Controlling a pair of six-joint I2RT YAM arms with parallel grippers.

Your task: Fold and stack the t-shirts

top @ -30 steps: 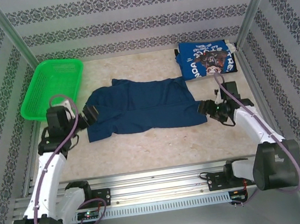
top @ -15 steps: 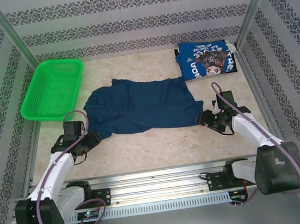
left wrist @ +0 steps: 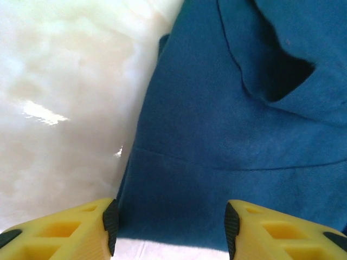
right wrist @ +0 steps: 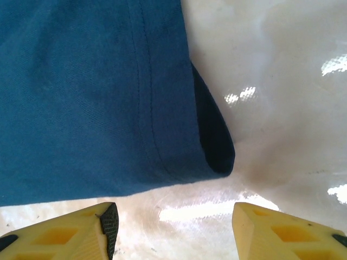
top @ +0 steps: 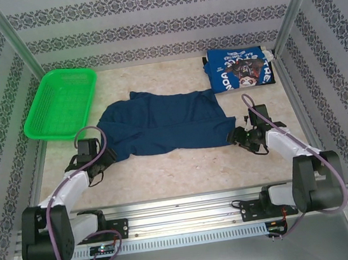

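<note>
The dark navy t-shirt [top: 164,126] lies spread flat across the middle of the table. My left gripper [top: 105,159] is at its near left corner. In the left wrist view the left gripper [left wrist: 171,227] is open, and the navy cloth [left wrist: 227,135] lies flat between the yellow fingers, unclamped. My right gripper [top: 235,137] is at the shirt's near right corner. It is open [right wrist: 173,227], with bare table between the fingers and the hem corner [right wrist: 211,151] just ahead. The brighter blue t-shirt [top: 241,70] lies folded at the back right.
A green mesh basket [top: 61,103] stands at the back left, beside the navy shirt's left sleeve. Patterned walls close in the table on three sides, and metal posts [top: 293,8] stand at the back corners. The rail [top: 184,209] with the arm bases runs along the near edge.
My left arm has swung from the shirt's left side near the basket down to its near left corner, and its jaws have narrowed. My right gripper has shifted slightly at the near right corner.
</note>
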